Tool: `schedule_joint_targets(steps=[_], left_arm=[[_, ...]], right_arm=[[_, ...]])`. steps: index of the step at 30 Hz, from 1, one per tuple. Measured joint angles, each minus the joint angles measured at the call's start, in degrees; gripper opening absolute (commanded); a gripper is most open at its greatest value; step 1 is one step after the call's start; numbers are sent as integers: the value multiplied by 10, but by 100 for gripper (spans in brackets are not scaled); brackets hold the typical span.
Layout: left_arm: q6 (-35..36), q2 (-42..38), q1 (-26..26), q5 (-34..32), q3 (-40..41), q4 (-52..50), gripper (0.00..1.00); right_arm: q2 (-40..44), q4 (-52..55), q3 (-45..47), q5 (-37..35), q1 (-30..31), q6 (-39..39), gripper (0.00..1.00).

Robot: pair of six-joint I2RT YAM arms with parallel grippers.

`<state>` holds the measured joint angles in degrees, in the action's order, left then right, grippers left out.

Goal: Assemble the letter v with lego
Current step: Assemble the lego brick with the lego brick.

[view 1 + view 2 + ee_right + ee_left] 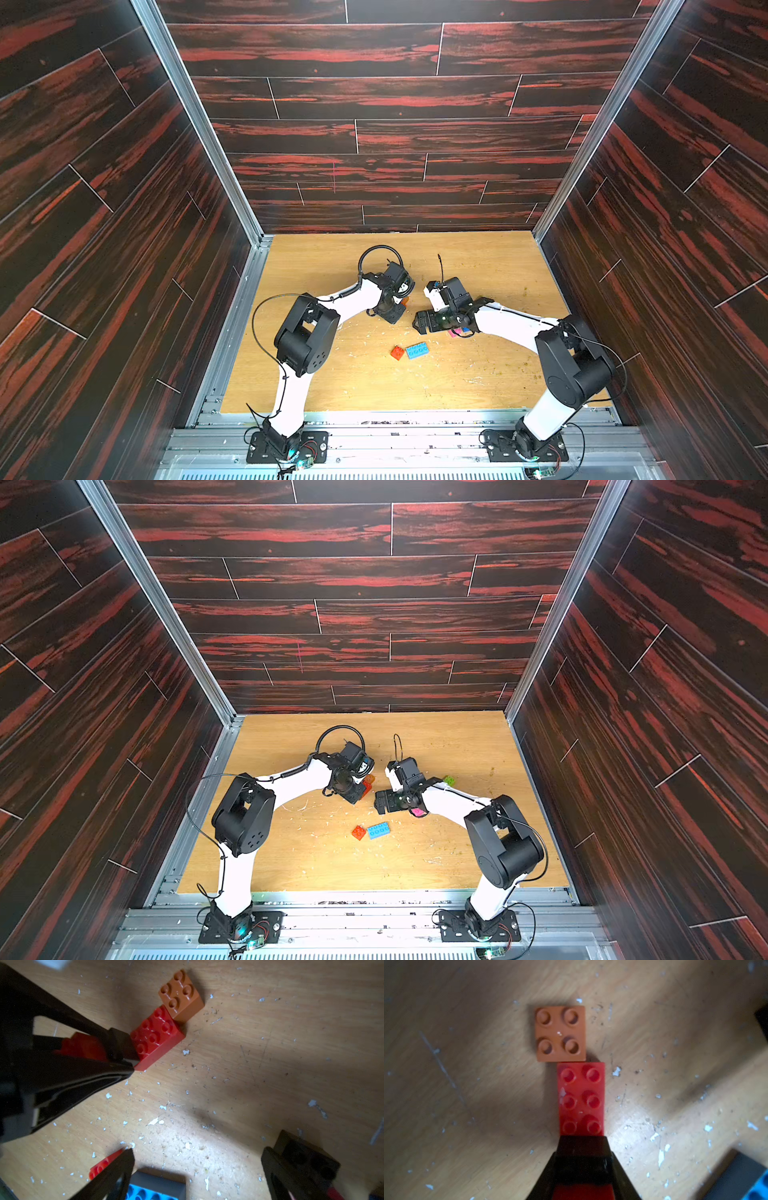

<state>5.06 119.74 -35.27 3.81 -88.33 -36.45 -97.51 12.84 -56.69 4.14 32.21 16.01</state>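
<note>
Bricks nearest the front edge of the table (332,395) are seen in both top views: a small red brick (397,352), studs up, and just beside it, toward the right arm, a light blue long brick (417,350). The blue one's long axis is laid roughly across the table, slightly slanted.

Farther in, the right gripper (198,1152) is held over bare wood with its jaws spread wide and nothing between them. A black brick (307,1157) is seen just beside one finger, and a pink brick (417,812) is partly hidden under the right forearm.

Beyond that, the left gripper (581,1142) is clamped onto the near end of a long red brick (581,1099). Three rows of studs are left free, facing up. Its long axis is kept in line with the fingers and is pointed roughly toward the back wall. Its far short edge is met, offset sideways, by an orange-brown brick (560,1032), a square one with studs up; whether the two quite touch cannot be told.

Farthest back, a green brick (449,779) is seen beside the right arm.
</note>
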Motion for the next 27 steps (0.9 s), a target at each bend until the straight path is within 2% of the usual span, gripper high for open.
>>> schedule_joint_targets(steps=[7, 14, 27], left_arm=[[50, 23, 0, 11, -49, -62, 30], [70, 40, 3, 22, -82, -110, 30], [57, 49, 8, 37, -93, -125, 29]], right_arm=[[0, 0, 5, 1, -2, 0, 98], [0, 0, 6, 10, -7, 0, 98], [0, -5, 11, 28, -12, 1, 98]])
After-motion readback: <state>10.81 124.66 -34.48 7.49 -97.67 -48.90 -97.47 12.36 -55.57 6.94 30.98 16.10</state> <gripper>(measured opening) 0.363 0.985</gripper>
